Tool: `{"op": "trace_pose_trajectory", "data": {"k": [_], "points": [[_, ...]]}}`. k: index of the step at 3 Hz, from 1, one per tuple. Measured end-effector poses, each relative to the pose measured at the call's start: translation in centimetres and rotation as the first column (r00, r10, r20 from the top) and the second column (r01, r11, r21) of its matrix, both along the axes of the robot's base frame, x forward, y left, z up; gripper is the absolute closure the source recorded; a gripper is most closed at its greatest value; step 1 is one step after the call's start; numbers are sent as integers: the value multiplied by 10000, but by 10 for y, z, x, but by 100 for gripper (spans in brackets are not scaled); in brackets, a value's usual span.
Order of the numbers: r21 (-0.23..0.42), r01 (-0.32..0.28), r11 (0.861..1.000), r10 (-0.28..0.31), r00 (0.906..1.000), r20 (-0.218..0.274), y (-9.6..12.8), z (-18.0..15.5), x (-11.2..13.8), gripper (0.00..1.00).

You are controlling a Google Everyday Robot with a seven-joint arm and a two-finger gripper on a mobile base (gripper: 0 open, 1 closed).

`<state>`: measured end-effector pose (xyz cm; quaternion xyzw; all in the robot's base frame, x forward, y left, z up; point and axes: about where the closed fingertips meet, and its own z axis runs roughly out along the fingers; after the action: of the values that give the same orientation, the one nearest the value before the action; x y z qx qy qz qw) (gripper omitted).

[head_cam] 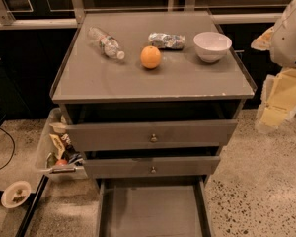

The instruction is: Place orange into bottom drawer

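Observation:
The orange [150, 57] sits on the grey cabinet top [153, 80], near the middle, between a plastic bottle and a white bowl. The bottom drawer [153, 209] is pulled out at the foot of the cabinet, a flat grey tray with thin side rails, and nothing shows inside it. My gripper [274, 113] hangs at the right edge of the view, beside the cabinet's right side, below the white arm housing [292, 33]. It is well apart from the orange and holds nothing that I can see.
A clear plastic bottle [105, 42] lies at the back left of the top, a crumpled foil packet [166, 40] behind the orange, a white bowl [212, 46] at the right. Two upper drawers with knobs [153, 138] stand slightly out. A clutter bin [59, 152] sits at the left.

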<state>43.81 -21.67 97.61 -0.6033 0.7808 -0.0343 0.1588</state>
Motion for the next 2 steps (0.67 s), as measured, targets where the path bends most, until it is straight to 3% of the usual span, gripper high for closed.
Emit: {"op": "trace_pose_trajectory", "data": {"k": [2], "points": [[59, -123, 9999, 121, 9995, 292, 4, 3, 7, 0]]}}
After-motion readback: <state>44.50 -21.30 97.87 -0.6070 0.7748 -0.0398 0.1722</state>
